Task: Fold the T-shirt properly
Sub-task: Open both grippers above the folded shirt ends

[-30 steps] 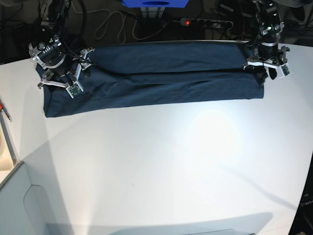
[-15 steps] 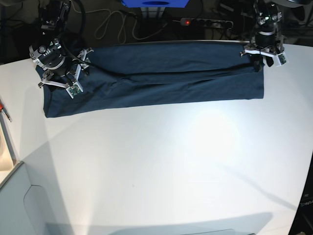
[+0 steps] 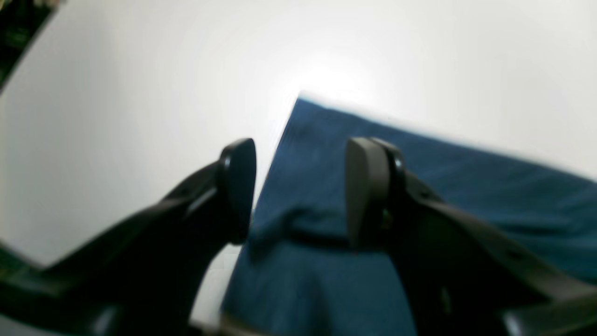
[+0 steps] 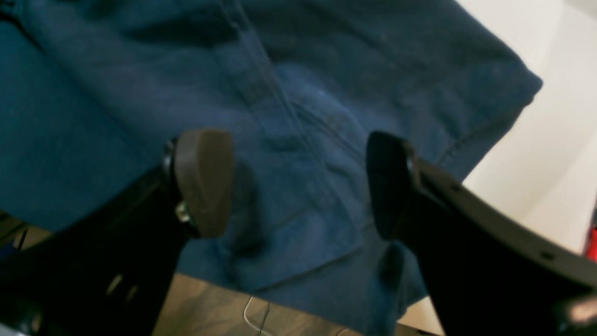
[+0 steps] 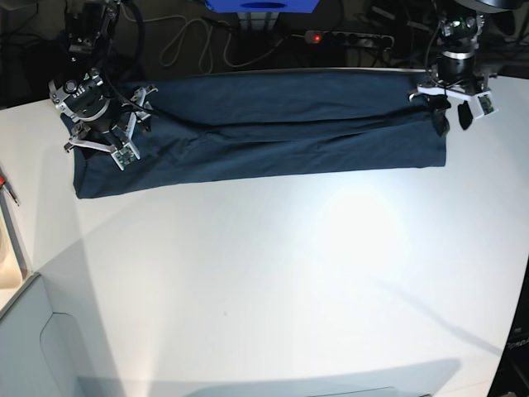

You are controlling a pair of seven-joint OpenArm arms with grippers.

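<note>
The dark navy T-shirt lies folded into a long band across the back of the white table. My left gripper is open over the band's right end. In the left wrist view the left gripper has its jaws either side of the T-shirt edge, holding nothing. My right gripper is open over the band's left end. In the right wrist view the right gripper hovers empty above a sleeve hem of the T-shirt.
A power strip with a red light, cables and a blue box lie behind the table's back edge. A red-handled tool and a beige tray sit at the left edge.
My left gripper has lifted off the band's right end and drawn slightly back. My right gripper has hardly moved. The shirt has barely moved.
</note>
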